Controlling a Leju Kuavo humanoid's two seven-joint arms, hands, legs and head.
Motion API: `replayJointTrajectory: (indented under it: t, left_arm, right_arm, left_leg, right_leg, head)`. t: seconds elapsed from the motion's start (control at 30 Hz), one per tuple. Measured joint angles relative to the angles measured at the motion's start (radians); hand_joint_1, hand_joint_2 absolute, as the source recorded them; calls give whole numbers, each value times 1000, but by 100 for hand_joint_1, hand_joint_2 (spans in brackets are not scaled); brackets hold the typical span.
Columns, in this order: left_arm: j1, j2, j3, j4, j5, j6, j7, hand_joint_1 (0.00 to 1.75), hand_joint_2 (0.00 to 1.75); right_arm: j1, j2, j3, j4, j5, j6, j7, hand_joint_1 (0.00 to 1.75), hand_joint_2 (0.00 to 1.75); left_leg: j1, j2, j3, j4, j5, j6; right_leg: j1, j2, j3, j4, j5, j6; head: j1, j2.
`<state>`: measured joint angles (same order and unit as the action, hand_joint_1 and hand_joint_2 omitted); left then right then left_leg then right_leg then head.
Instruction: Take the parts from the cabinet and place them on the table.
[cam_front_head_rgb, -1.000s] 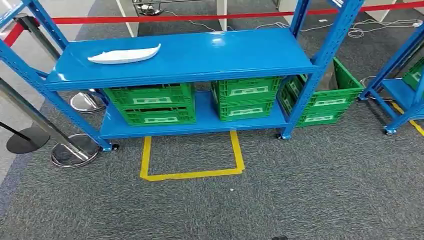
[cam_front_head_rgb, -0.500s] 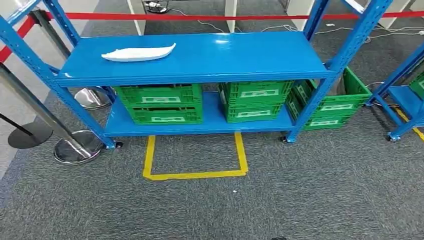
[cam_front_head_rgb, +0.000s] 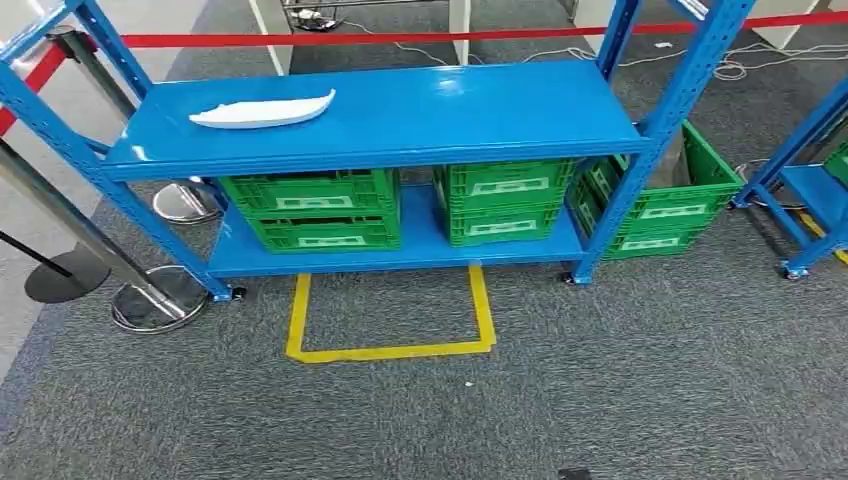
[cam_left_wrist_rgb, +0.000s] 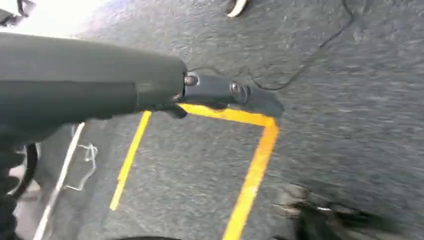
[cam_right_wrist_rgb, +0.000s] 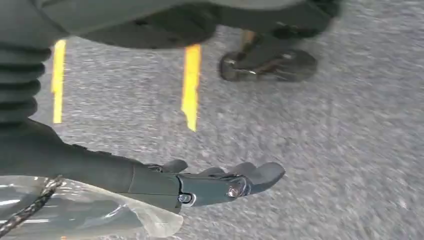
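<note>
A long white moulded part (cam_front_head_rgb: 262, 109) lies on the left of the top shelf of the blue cabinet rack (cam_front_head_rgb: 450, 110), straight ahead in the head view. My left hand (cam_left_wrist_rgb: 220, 95) hangs over grey carpet and yellow floor tape (cam_left_wrist_rgb: 252, 170), its fingers stretched out and holding nothing. Low above the carpet, my right hand (cam_right_wrist_rgb: 220, 182) also has its fingers straight and holds nothing. Both hands are far from the part.
Green crates (cam_front_head_rgb: 310, 208) (cam_front_head_rgb: 505, 200) fill the lower shelf; another green crate (cam_front_head_rgb: 655, 195) stands at the rack's right end. A yellow taped square (cam_front_head_rgb: 390, 350) marks the floor before the rack. Stanchion bases (cam_front_head_rgb: 160, 300) stand left, a second blue rack (cam_front_head_rgb: 815, 190) right, red barrier tape (cam_front_head_rgb: 400, 38) behind.
The whole head picture has shifted slightly, so the camera moved; the rack now sits a little lower and more to the right than a second ago. The white part has not moved on its shelf.
</note>
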<state>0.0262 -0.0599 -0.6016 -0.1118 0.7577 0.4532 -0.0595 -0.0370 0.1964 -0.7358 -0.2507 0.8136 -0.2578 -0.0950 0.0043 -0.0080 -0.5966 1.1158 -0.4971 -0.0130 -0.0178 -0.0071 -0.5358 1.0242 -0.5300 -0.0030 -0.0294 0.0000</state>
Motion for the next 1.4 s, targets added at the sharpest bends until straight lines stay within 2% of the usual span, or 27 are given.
replayJointTrajectory:
  t: [0.03, 0.13, 0.17, 0.23, 0.27, 0.33, 0.37, 0.4, 0.43, 0.5, 0.53, 0.57, 0.6, 0.67, 0.73, 0.77, 0.87, 0.9, 0.93, 0.97, 1.03, 1.07, 1.17, 1.23, 1.27, 1.3, 1.4]
  left_arm:
    - [6, 2, 11, 0, -15, -8, 1, 0, 0]
    - [18, 5, 45, 0, -71, -42, 6, 0, 0]
    - [25, 5, 61, 0, -93, -55, 8, 0, 0]
    - [34, 5, 86, -9, -129, -76, 10, 0, 0]
    - [34, 7, 100, -15, -148, -88, 10, 0, 0]
    - [32, 9, 126, -33, -183, -109, 11, 0, 0]
    - [31, 10, 138, -45, -201, -120, 12, 0, 0]
    - [29, 10, 152, -59, -219, -131, 15, 0, 0]
    - [27, 10, 163, -72, -235, -140, 16, 0, 0]
    - [18, 11, 189, -106, -269, -162, 17, 0, 0]
    - [13, 11, 202, -122, -285, -171, 18, 0, 0]
    - [8, 13, 214, -134, -301, -180, 19, 0, 0]
    - [4, 15, 228, -145, -317, -189, 21, 0, 0]
    - [5, 20, 261, -167, -356, -213, 26, 0, 0]
    - [12, 27, 288, -177, -392, -233, 28, 0, 0]
    - [18, 28, 303, -179, -410, -244, 28, 0, 0]
    - [54, 31, 341, -179, -462, -275, 34, 0, 0]
    - [70, 32, 353, -177, -479, -285, 36, 0, 0]
    - [87, 34, 364, -173, -492, -293, 37, 0, 0]
    - [103, 36, 374, -168, -505, -301, 39, 0, 0]
    - [133, 41, 397, -155, -532, -317, 43, 0, 0]
    - [145, 44, 407, -151, -545, -325, 44, 0, 0]
    - [168, 49, 448, -147, -597, -356, 46, 0, 0]
    - [171, 48, 467, -151, -622, -370, 47, 0, 0]
    - [166, 48, 487, -167, -650, -387, 47, 0, 0]
    - [161, 49, 496, -174, -664, -396, 47, 0, 0]
    - [143, 52, 531, -205, -711, -424, 51, 0, 0]
  right_arm:
    - [-1, -2, 13, -9, -18, 6, 3, 0, 0]
    - [-3, -14, 56, -29, -78, 26, 15, 0, 0]
    - [-1, -18, 74, -33, -101, 33, 17, 0, 175]
    - [8, -28, 105, -42, -140, 44, 17, 0, 175]
    - [12, -34, 122, -43, -160, 49, 20, 0, 175]
    - [28, -44, 152, -43, -197, 63, 24, 0, 175]
    - [39, -48, 168, -43, -217, 69, 30, 0, 175]
    - [52, -52, 183, -43, -236, 76, 36, 0, 0]
    - [67, -55, 197, -42, -253, 80, 35, 0, 0]
    - [92, -64, 228, -37, -289, 92, 35, 0, 0]
    - [101, -69, 243, -34, -306, 97, 37, 0, 175]
    - [108, -71, 259, -32, -323, 103, 39, 0, 175]
    - [115, -73, 275, -31, -341, 109, 40, 0, 175]
    - [135, -80, 313, -30, -382, 121, 50, 0, 175]
    - [143, -90, 347, -32, -421, 133, 53, 0, 175]
    - [142, -95, 365, -36, -442, 137, 53, 0, 175]
    - [133, -106, 411, -64, -495, 157, 56, 0, 175]
    - [127, -110, 426, -77, -513, 162, 57, 0, 175]
    - [119, -113, 441, -93, -529, 167, 58, 0, 175]
    - [111, -116, 452, -110, -542, 170, 58, 0, 175]
    - [90, -122, 480, -146, -571, 181, 63, 0, 175]
    - [82, -124, 493, -159, -585, 184, 66, 0, 175]
    - [75, -138, 543, -187, -640, 202, 72, 0, 175]
    - [81, -147, 567, -187, -668, 210, 74, 0, 175]
    - [97, -152, 590, -187, -695, 220, 77, 0, 175]
    - [110, -158, 603, -186, -711, 224, 85, 0, 0]
    - [148, -166, 646, -182, -763, 241, 89, 0, 0]
  left_leg:
    - [-2, 3, 30, -69, 15, 7]
    - [-9, 3, 35, -89, 0, 14]
    - [-10, 3, 36, -90, 0, 18]
    - [-1, 7, 48, -113, 11, 32]
    - [1, 7, 48, -115, 12, 38]
    - [-1, 7, 46, -115, 10, 43]
    - [-2, 7, 46, -114, 9, 44]
    - [-3, 7, 47, -114, 9, 44]
    - [-3, 5, 50, -114, 8, 43]
    - [-2, 2, 55, -113, 5, 40]
    - [-2, 1, 57, -110, 1, 34]
    - [-11, 1, 54, -104, -4, 26]
    - [-10, 1, 51, -100, -5, 22]
    - [-9, 2, 52, -103, -1, 15]
    - [-7, 1, 51, -90, -16, 4]
    - [-6, 4, 36, -56, -43, -2]
    - [-2, 4, -69, 179, -153, -12]
    - [-2, 4, -90, 219, -158, -12]
    - [-2, 4, -84, 205, -134, -10]
    - [-2, 4, -62, 152, -94, -7]
    - [-3, 4, 22, -34, 1, 6]
    - [-7, 6, 48, -83, 0, 12]
    - [-13, 4, 50, -98, -5, 20]
    - [-9, 3, 51, -106, 1, 9]
    - [-11, 3, 51, -105, 1, 11]
    - [-11, 3, 51, -105, -1, 14]
    - [-13, 4, 50, -105, -1, 18]
  right_leg:
    - [0, -1, 0, -1, -1, 2]
    - [5, -7, -5, -3, -1, 17]
    - [4, -8, -1, -8, 0, 23]
    - [5, -1, -5, 4, -15, 34]
    - [6, 2, -28, 48, -47, 36]
    - [5, 4, -106, 210, -123, 41]
    - [5, 4, -139, 275, -144, 43]
    - [6, 4, -153, 300, -140, 44]
    - [6, 4, -144, 276, -111, 43]
    - [5, 4, -69, 115, -17, 40]
    - [5, 4, -26, 26, 19, 38]
    - [8, 5, -10, -5, 1, 37]
    - [6, 8, -4, -6, 5, 27]
    - [10, 9, -6, -4, 5, 19]
    - [2, 4, -4, -9, 10, 7]
    - [2, 3, -4, -9, 9, 2]
    - [3, 0, -4, -9, 6, -3]
    - [4, 0, -3, -9, 5, -4]
    - [4, 0, -1, -9, 4, -4]
    - [4, 1, 1, -9, 4, -4]
    - [4, 2, 9, -9, 1, 0]
    - [5, 1, 4, -9, -2, 3]
    - [6, -4, -2, -12, -7, 21]
    - [9, -3, 1, -13, -14, 2]
    - [9, -5, 2, -16, -7, -4]
    - [8, -5, 4, -19, -5, 2]
    - [7, -1, 18, -24, 0, 9]
  head:
    - [0, 0]
    - [3, 0]
    - [2, 0]
    - [3, 0]
    - [9, 0]
    - [9, 0]
    - [9, 0]
    - [10, 0]
    - [9, 0]
    - [10, 0]
    - [10, 0]
    - [10, 0]
    - [7, 0]
    - [6, 0]
    - [7, 0]
    - [0, 0]
    - [2, 0]
    - [2, 0]
    - [1, 0]
    - [1, 0]
    - [1, 0]
    - [2, 0]
    - [2, 0]
    - [5, 0]
    - [6, 0]
    - [5, 0]
    - [5, 0]
